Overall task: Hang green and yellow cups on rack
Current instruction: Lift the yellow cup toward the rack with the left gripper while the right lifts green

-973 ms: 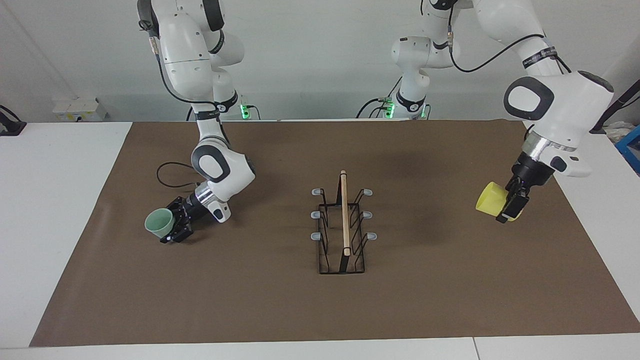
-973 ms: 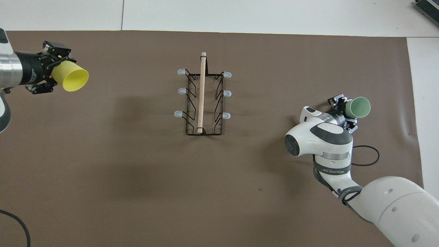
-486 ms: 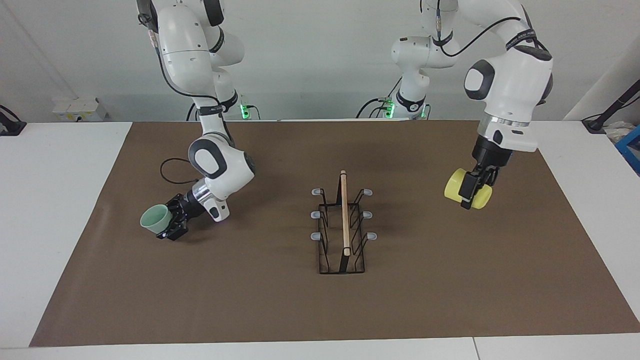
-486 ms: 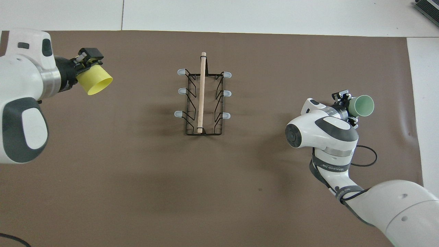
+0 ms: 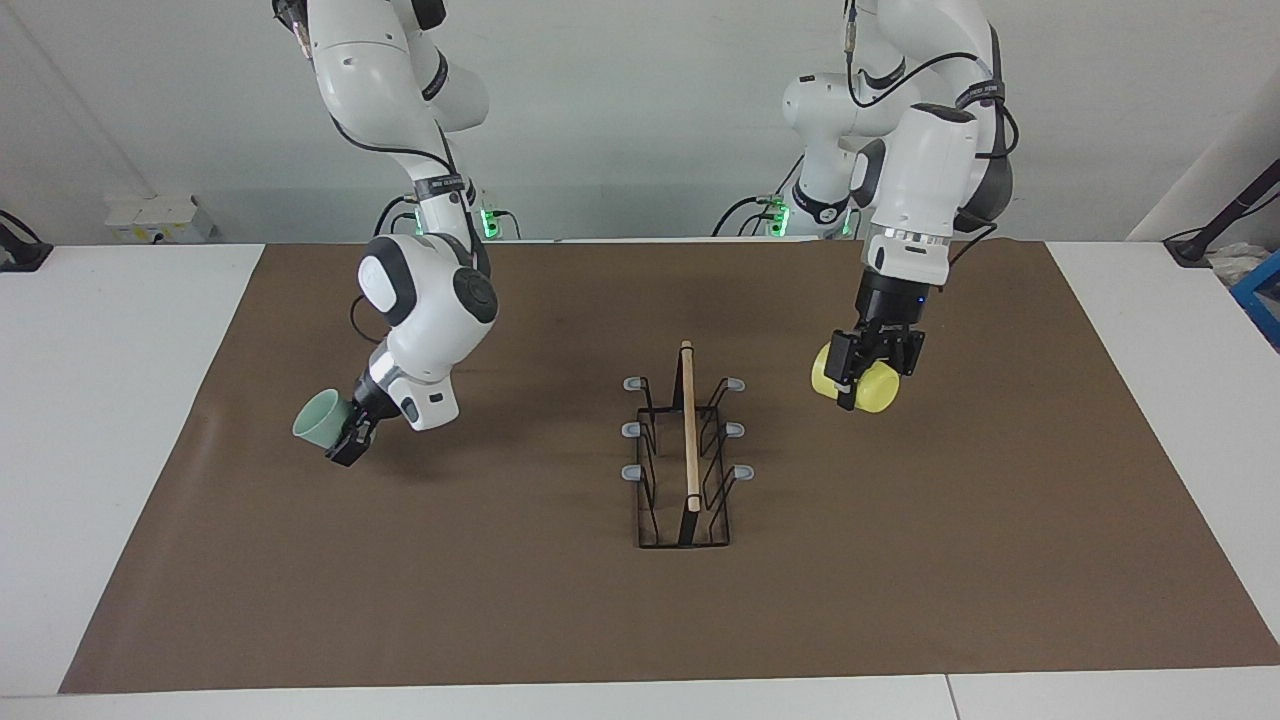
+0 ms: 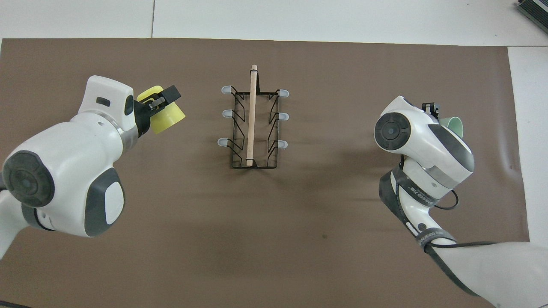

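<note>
The black wire rack (image 5: 690, 430) (image 6: 251, 115) with its wooden top bar and grey-tipped prongs stands mid-mat. My left gripper (image 5: 868, 383) (image 6: 164, 102) hangs above the mat, beside the rack toward the left arm's end, shut on the yellow cup (image 5: 882, 395) (image 6: 170, 120). That cup lies on its side with its mouth toward the rack. Toward the right arm's end, my right gripper (image 5: 345, 442) is shut on the pale green cup (image 5: 318, 420) (image 6: 456, 125) just above the mat, its mouth tilted up and away from the rack. In the overhead view the right wrist hides most of that cup.
A brown mat (image 5: 900, 560) covers the white table (image 5: 100, 400). A black cable (image 6: 449, 201) loops out from the right arm. All the rack's prongs (image 5: 744, 472) are bare.
The left arm has swung the yellow cup in from the mat's edge to close beside the rack. The right wrist has risen and turned, lifting the green cup slightly.
</note>
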Available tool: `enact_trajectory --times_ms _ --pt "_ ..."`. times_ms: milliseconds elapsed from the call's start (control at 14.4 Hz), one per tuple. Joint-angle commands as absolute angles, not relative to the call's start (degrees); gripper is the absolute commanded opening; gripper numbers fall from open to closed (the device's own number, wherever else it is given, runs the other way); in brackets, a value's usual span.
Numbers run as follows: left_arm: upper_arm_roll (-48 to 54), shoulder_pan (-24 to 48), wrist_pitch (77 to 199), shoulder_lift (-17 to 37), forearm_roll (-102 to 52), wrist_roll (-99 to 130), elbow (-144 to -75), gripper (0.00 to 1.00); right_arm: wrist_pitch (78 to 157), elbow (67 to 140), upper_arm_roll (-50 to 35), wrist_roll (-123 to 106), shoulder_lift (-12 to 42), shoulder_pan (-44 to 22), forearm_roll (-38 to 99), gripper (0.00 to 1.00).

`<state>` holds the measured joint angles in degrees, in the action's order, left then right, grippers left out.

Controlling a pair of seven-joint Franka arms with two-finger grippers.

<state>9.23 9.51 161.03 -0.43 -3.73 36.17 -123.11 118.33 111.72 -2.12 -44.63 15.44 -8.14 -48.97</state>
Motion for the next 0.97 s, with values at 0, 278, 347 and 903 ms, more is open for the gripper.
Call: enact_trajectory --times_ms 0,278,347,903 --pt "12.3 9.3 166.3 -2.1 -2.5 36.4 -127.6 0.00 117.9 112.6 -2.4 -50.1 10.8 -7.3 -38.3 0.00" --pt "15.5 9.8 170.6 0.3 -2.5 36.6 -129.0 0.00 118.3 112.5 -2.3 -50.3 4.2 -5.5 -24.0 0.00" --pt "16.2 9.8 172.8 2.1 -2.5 36.5 -128.9 0.00 118.1 112.6 -2.1 -50.4 2.3 -5.4 -20.0 0.00" --pt "17.6 9.9 177.0 5.0 -2.5 36.6 -129.0 0.00 117.8 113.4 -1.8 -65.1 -6.4 1.8 21.0 0.00"
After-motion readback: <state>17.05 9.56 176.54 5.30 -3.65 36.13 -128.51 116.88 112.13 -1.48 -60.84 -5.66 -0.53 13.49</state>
